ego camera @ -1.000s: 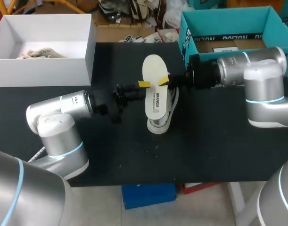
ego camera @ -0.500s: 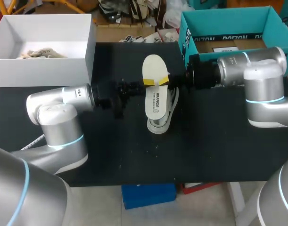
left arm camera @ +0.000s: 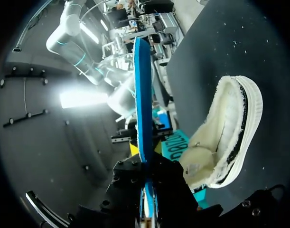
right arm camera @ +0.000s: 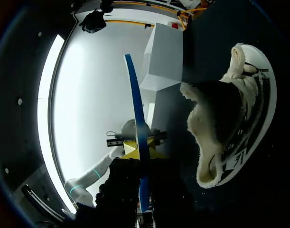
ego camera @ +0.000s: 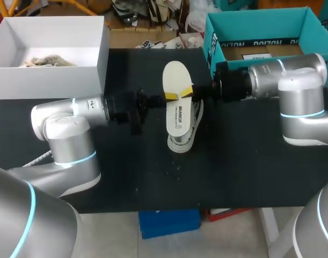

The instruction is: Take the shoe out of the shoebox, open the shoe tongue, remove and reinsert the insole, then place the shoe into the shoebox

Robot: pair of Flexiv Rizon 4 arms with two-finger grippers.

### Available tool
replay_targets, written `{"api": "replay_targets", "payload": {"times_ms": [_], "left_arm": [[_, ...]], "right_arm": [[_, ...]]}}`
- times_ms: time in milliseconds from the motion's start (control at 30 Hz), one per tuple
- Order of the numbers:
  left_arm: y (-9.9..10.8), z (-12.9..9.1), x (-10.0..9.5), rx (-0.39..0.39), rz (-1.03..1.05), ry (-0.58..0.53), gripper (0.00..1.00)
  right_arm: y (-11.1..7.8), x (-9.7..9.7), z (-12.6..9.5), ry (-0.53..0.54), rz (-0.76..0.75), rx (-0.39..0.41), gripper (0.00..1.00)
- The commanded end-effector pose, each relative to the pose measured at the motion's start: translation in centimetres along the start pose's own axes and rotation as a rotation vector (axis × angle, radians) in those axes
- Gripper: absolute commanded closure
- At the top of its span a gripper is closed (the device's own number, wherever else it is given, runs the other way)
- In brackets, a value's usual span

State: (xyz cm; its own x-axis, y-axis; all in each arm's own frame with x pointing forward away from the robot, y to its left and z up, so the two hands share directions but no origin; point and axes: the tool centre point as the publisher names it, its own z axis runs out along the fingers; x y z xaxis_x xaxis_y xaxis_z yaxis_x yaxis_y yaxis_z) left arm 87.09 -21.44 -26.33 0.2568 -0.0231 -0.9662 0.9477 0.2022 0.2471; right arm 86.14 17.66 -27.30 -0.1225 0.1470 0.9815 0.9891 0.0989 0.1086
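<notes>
Insole (ego camera: 175, 105) mid-frame above the shoe (ego camera: 180, 142), pinched from both sides by left gripper (ego camera: 170, 96) and right gripper (ego camera: 187, 92) — open table (ego camera: 233, 161) below, white box (ego camera: 51, 80) upper left, teal shoebox (ego camera: 260, 21) upper right. Left gripper has edged rightward since.

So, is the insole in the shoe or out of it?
Out. The left gripper and right gripper hold the insole over the shoe; both wrist views show a gap between them.
</notes>
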Motion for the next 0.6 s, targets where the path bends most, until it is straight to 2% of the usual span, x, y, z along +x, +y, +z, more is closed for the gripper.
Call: {"api": "replay_targets", "payload": {"times_ms": [33, 67, 133, 333, 600], "left_arm": [[-0.1, 0.5, -0.1, 0.006, -0.006, 0.029, 1.00], [-0.1, 0.5, -0.1, 0.008, -0.014, 0.041, 1.00], [-0.4, 0.5, -0.1, 0.011, -0.023, 0.098, 1.00], [-2.1, -0.7, -0.3, 0.015, -0.092, 0.252, 1.00], [-4.2, -3.1, -0.3, 0.003, -0.169, 0.345, 1.00]], "right_arm": [[0.0, -0.1, 0.2, -0.001, 0.000, 0.001, 0.95], [0.0, 0.1, 0.1, 0.007, -0.002, -0.006, 0.00], [0.0, 0.3, -0.4, 0.016, -0.013, -0.039, 0.00], [-1.0, 0.3, -2.3, -0.051, -0.002, -0.084, 0.00], [-2.9, -0.1, -5.8, -0.172, 0.032, -0.169, 0.00]]}}
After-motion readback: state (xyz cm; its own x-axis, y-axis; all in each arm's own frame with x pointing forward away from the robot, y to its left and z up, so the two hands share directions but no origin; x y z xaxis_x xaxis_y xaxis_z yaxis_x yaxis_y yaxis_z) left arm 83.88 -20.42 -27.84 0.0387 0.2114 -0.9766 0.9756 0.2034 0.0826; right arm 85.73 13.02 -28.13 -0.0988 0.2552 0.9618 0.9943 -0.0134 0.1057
